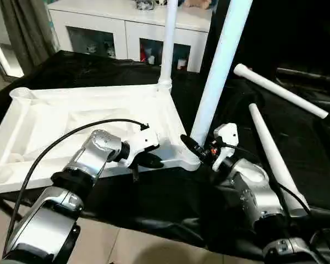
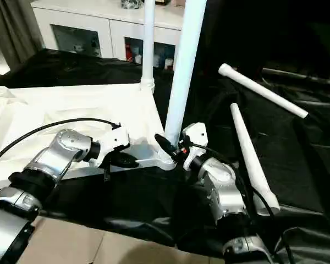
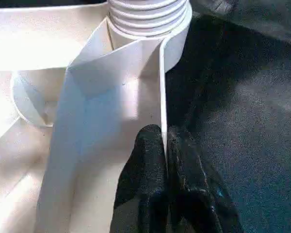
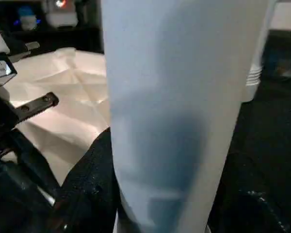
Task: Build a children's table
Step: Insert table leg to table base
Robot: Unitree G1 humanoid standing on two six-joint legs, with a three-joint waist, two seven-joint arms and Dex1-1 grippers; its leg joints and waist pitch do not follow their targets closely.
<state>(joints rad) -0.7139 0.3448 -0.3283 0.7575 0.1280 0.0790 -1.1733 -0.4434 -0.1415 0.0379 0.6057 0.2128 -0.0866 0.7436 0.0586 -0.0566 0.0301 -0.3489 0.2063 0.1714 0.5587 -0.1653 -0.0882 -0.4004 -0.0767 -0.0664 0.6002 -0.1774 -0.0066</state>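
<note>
Two upright legs (image 1: 220, 60) cropped above, right gripper (image 1: 201, 149) jaws around one; left gripper (image 3: 166, 145) pinching tabletop (image 1: 71, 118) rim.

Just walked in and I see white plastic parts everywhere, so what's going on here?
A humanoid robot is building a children's table. The white tabletop lies upside down on a black cloth. One leg already stands in the far corner socket. The left gripper is pinched on the tabletop's rim near the close corner, steadying it. The right gripper is closed around a second leg, held upright at the near corner socket. Two more legs lie loose on the cloth to the right.
</note>
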